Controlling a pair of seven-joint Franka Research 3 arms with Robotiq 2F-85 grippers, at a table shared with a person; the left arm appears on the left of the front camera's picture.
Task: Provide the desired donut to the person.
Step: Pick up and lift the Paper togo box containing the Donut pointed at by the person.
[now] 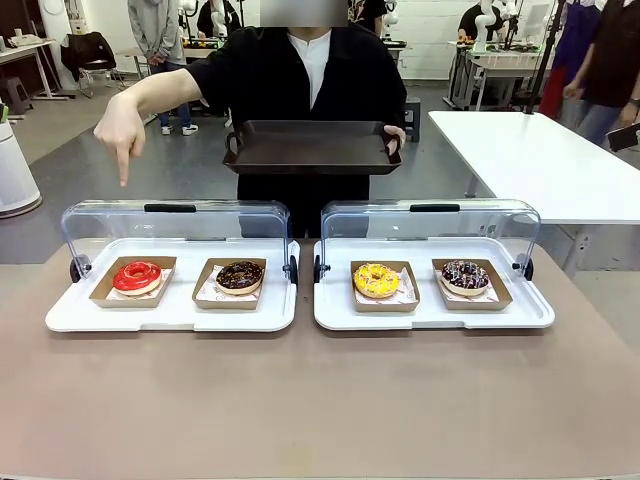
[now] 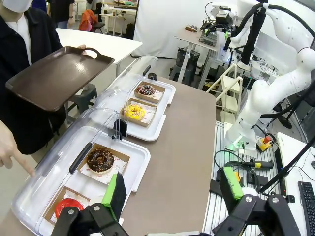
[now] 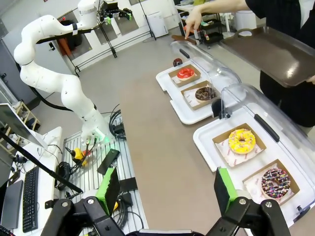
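1. While the person's hand [image 1: 122, 135] points down above the red donut [image 1: 137, 276], that donut sits boxed on the left white tray [image 1: 180, 312]; from the left wrist, a finger half hides it.
2. Fingers spread and empty on the left gripper [image 2: 172, 186]; likewise the right gripper [image 3: 166, 188].

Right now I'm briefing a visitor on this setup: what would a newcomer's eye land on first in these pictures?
The person's hand pointing straight down beyond the left display tray, at the end where the red donut sits. Next, the dark serving tray they hold at chest height, and the bright yellow donut in the right display tray.
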